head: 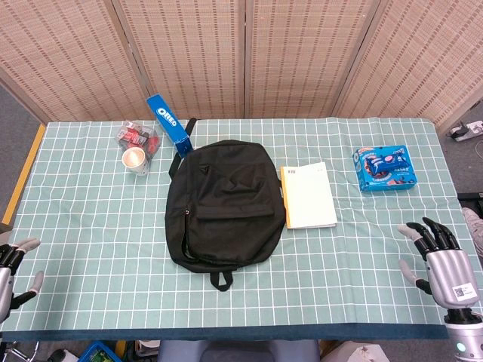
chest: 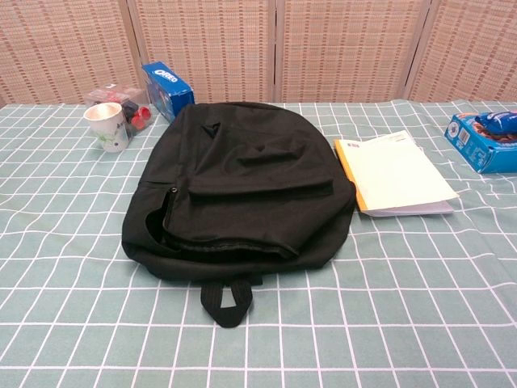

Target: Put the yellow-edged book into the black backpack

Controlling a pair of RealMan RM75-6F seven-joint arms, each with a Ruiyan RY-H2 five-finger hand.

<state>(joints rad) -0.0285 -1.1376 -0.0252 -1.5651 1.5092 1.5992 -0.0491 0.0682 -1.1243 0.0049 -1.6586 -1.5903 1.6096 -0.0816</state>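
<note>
The black backpack (head: 221,202) (chest: 240,192) lies flat in the middle of the table, its zip gaping open along the near edge. Just right of it lies the yellow-edged book (head: 308,196) (chest: 394,173), flat, pale cover up, yellow spine toward the bag. My right hand (head: 438,255) hovers at the near right corner of the table, fingers spread and holding nothing. My left hand (head: 11,268) sits at the near left edge, partly cut off, fingers apart and holding nothing. Neither hand shows in the chest view.
A blue Oreo box (head: 169,126) (chest: 166,87) stands behind the bag. A white cup (head: 136,160) (chest: 108,126) and a red snack packet (head: 138,136) sit at the far left. A blue cookie tray (head: 384,168) (chest: 485,140) lies far right. The table has a green checked cloth (head: 90,226).
</note>
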